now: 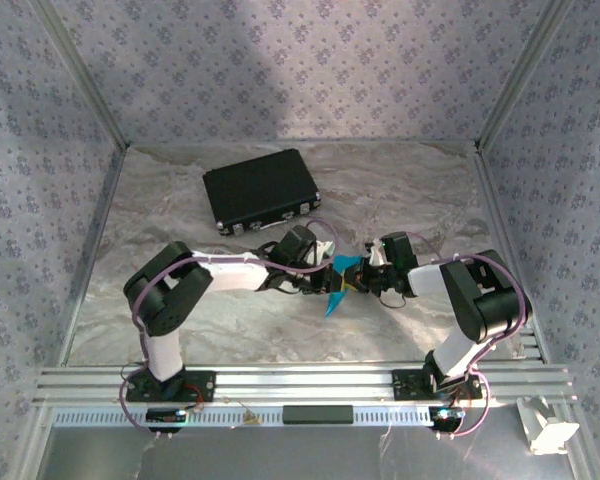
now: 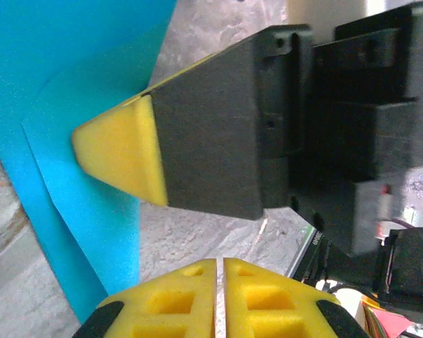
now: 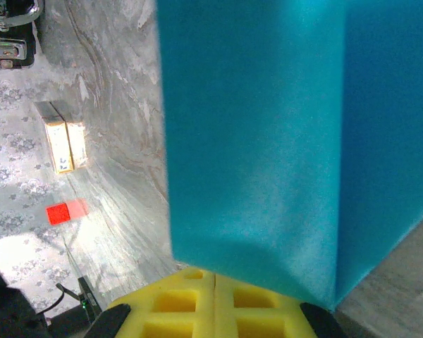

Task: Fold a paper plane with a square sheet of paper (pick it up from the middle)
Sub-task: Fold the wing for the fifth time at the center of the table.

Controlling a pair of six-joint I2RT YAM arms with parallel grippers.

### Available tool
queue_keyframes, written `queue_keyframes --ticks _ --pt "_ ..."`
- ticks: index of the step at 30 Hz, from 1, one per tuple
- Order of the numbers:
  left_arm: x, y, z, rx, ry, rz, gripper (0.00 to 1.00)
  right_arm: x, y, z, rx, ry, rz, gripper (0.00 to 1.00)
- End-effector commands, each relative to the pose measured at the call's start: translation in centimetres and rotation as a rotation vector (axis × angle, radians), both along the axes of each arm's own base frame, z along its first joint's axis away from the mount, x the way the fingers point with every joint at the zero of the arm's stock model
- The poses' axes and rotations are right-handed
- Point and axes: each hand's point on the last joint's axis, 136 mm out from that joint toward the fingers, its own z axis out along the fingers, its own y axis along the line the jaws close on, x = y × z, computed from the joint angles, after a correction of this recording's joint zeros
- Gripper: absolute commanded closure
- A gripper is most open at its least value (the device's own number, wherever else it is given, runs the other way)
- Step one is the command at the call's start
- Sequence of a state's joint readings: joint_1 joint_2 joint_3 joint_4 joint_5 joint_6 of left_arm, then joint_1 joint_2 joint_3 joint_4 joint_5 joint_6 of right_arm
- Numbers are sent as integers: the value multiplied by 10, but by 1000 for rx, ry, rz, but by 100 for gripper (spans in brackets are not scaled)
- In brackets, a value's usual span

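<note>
- The thin, bright cyan-blue square sheet of paper is held up, partly folded, at the centre of the top view, between the two arms; it sits over the marbled grey desk, below and right of the flat black hard case.
- The right hand is pinched tight on the sheet's lower folded edge, at the bottom of its wrist view; I judge this grip to be the anchor, so it should not slacken.
- The left hand has its yellow pads slightly apart at the bottom of its wrist view; no paper shows between them; the sheet fills the left of that frame.
- To crease well, the left hand would probably need to part its pads wider, take the free flap close to the fold line, and draw it over gently; thin paper skews or tears under a jerk.
- Line the edges up before pressing; a crooked centre ridge would spoil the plane.
</note>
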State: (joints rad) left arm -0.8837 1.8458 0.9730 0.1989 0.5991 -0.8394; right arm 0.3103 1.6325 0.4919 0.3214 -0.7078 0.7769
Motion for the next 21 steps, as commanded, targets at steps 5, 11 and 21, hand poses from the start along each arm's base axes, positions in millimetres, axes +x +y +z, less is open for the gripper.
queue_keyframes --ticks 5,11,21 --pt "2 -11 -14 2 48 -19 90 -21 -19 -37 -143 110 -35 96" --pt "-6 -4 -36 34 102 -17 90 -22 -20 -38 -147 113 -39 96" --pt "-25 9 -52 51 162 -27 91 -22 -20 -39 -150 115 -37 96"
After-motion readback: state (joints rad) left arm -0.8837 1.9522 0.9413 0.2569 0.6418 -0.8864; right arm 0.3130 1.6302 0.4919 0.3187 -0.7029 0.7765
